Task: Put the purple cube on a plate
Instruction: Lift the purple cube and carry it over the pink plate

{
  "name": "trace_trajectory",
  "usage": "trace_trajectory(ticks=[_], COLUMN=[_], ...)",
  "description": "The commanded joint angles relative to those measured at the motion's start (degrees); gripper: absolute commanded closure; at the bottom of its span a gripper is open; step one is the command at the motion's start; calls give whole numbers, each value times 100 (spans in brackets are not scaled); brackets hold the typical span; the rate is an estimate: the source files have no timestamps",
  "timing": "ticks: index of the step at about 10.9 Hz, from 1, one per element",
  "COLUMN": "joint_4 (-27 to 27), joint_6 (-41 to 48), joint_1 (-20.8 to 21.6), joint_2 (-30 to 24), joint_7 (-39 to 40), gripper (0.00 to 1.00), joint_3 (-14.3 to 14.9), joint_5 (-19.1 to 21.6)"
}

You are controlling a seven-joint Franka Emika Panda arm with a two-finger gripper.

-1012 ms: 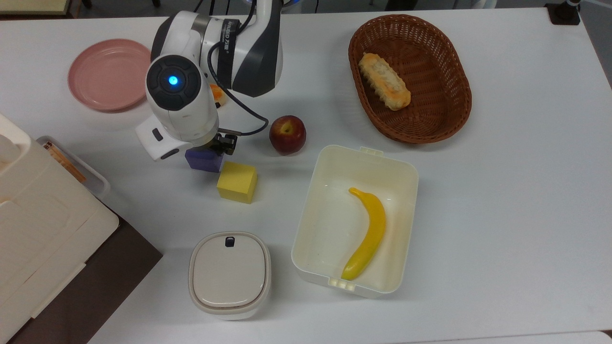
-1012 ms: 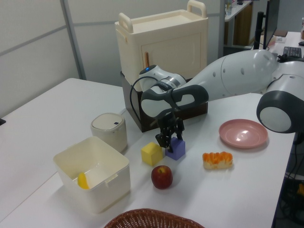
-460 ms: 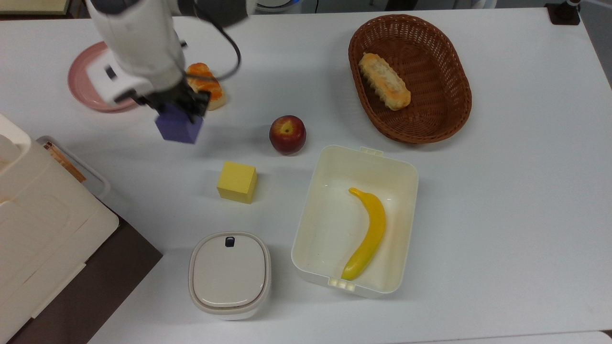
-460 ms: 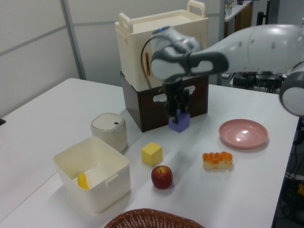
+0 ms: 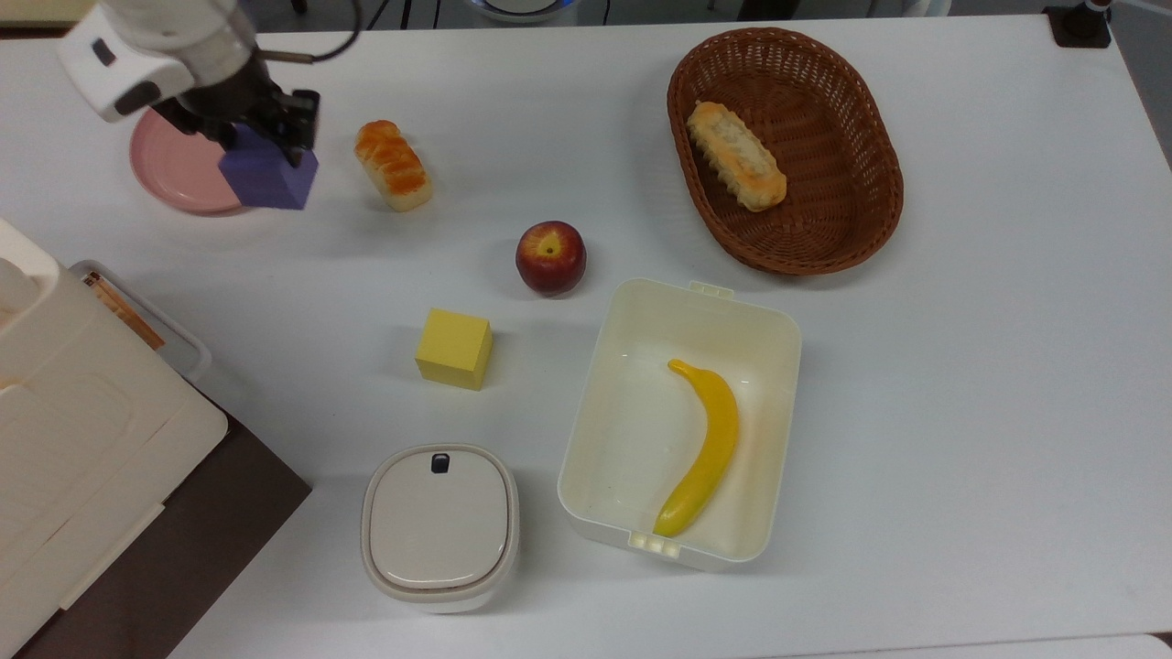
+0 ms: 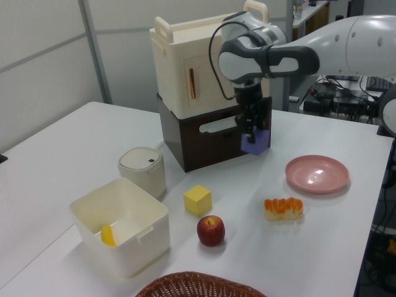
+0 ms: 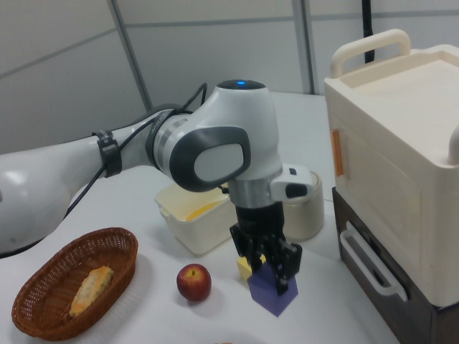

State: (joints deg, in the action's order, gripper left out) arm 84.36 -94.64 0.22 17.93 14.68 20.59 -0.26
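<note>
Count on my counter: 2 cubes, one purple cube and one yellow cube. 1 plate. 1 basket. 2 bread pieces, one bun on the counter and one loaf in the basket. 1 apple. 1 banana. 1 open bin. 1 lidded pot. 1 cream case stacked on 1 brown crate. 1 gripper, mine.
</note>
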Motion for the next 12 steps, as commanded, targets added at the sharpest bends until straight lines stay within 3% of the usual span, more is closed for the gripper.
trace_trajectory(ticks=[1, 4, 8, 9, 12], joint_4=[1412, 2189, 2007, 1980, 1980], joint_6=[-492, -1091, -1118, -1188, -1434], joint_1=[-363, -750, -989, -998, -1050], joint_2=[-1096, -1336, -679, -512, -387], joint_7=[972, 1326, 1477, 1477, 1459], gripper=[90, 89, 87, 81, 12], joint_3=[-29, -29, -20, -20, -29], joint_5=[-141, -176, -677, -703, -800])
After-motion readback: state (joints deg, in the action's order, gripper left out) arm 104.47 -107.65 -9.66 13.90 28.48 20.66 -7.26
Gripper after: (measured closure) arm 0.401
